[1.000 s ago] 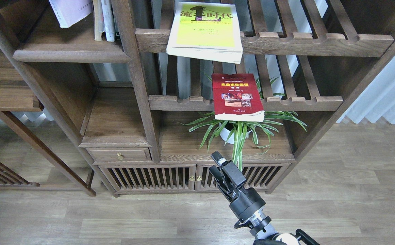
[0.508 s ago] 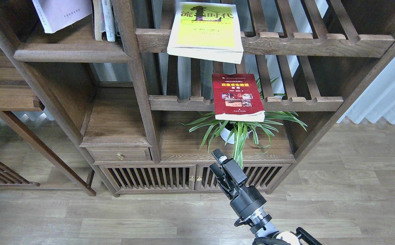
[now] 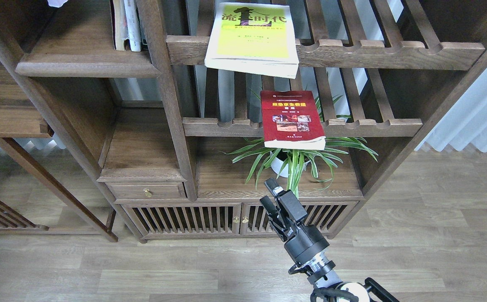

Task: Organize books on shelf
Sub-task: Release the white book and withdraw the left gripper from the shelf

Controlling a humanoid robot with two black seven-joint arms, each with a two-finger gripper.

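Observation:
A yellow-green book [image 3: 251,37] with big black characters lies flat on the upper slatted rack and overhangs its front rail. A dark red book [image 3: 291,119] with small photos lies on the lower slatted rack and also overhangs. Only a corner of the pale lavender book [image 3: 56,2] shows at the top edge, above the solid brown shelf [image 3: 84,65] at the upper left. My right gripper [image 3: 268,193] hovers low in front of the cabinet, below the red book, open and empty. My left gripper is out of view.
Thin cream and white-spined books [image 3: 126,25] stand at the right end of the solid shelf. A potted spider plant [image 3: 293,161] sits under the red book. A small drawer [image 3: 147,191] and slatted cabinet doors [image 3: 184,218] are below. The floor is wood.
The lavender book has moved up and left, almost out of the picture. My right gripper has risen slightly toward the cabinet. The other two books have not moved.

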